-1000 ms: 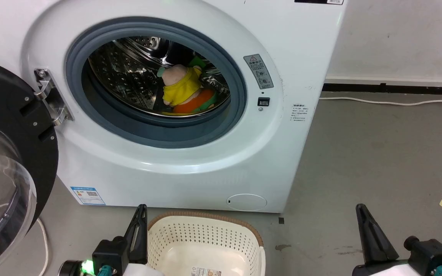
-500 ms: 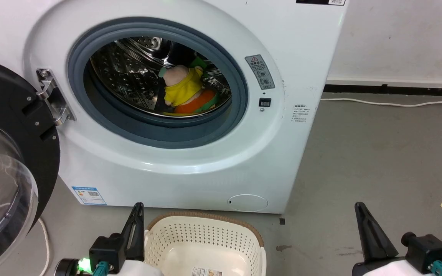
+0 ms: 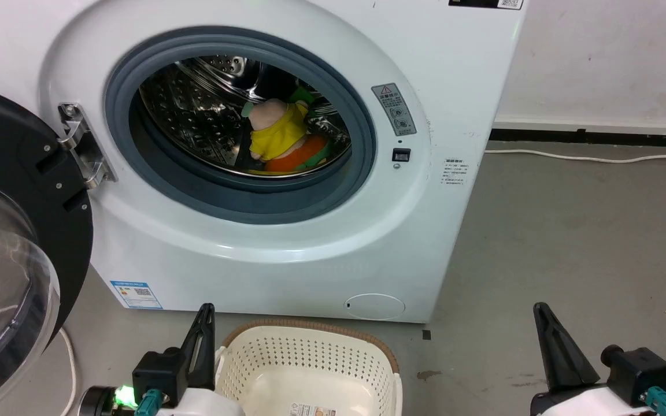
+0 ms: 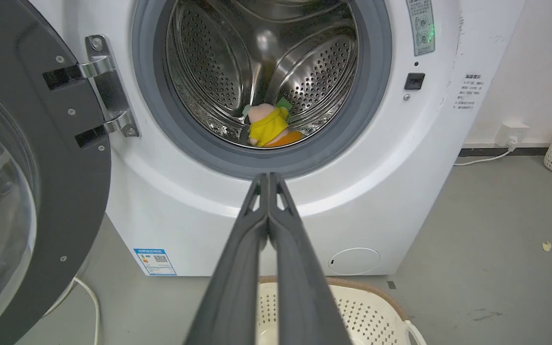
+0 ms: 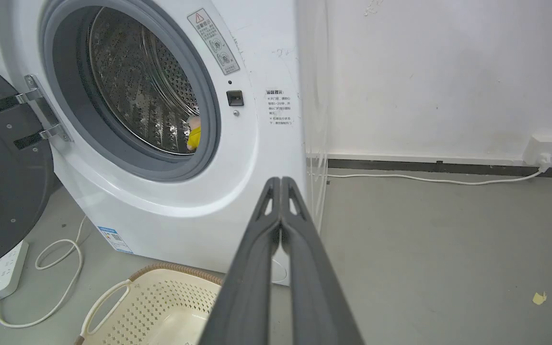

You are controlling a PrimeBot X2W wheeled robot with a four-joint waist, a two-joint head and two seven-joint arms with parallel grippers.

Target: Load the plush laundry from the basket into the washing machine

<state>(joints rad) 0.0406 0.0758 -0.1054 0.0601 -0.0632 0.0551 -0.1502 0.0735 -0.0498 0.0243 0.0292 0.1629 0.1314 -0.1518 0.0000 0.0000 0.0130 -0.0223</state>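
Status: plush laundry (image 3: 278, 136) is inside the washing machine (image 3: 321, 254), sitting low in the drum (image 3: 194, 115), right of centre. Its long axis is tilted, with the peach head up-left and the orange part down-right against the drum wall.

From the fingers it lies forward and up, past the gasket (image 3: 240, 202). Left gripper (image 3: 208, 309) is the nearer one: on its wrist cam the plush is almost dead ahead, just above the fingertips. Right gripper (image 3: 541, 309) sits well off to the right, in front of bare floor, and its cam catches just a yellow sliver past the gasket edge.

Fingers: both pairs are pressed together tip to tip, with nothing between them. Neither touches anything.

Containers:
- Drum: the plush, and I can't make out anything else in there.
- Basket (image 3: 310, 325): on the floor just in front of the washer, between the two grippers and closer to the left one. The part I can see holds only a sticker (image 3: 310, 411) on its bottom. Its near end is cut off by the frame, so I can't vouch for that.

Door (image 3: 26, 190) is swung wide open on the left.

My read: the load isn't done — the plush is still left to pick. For the reach into the drum, I'd use the left arm, straight in.
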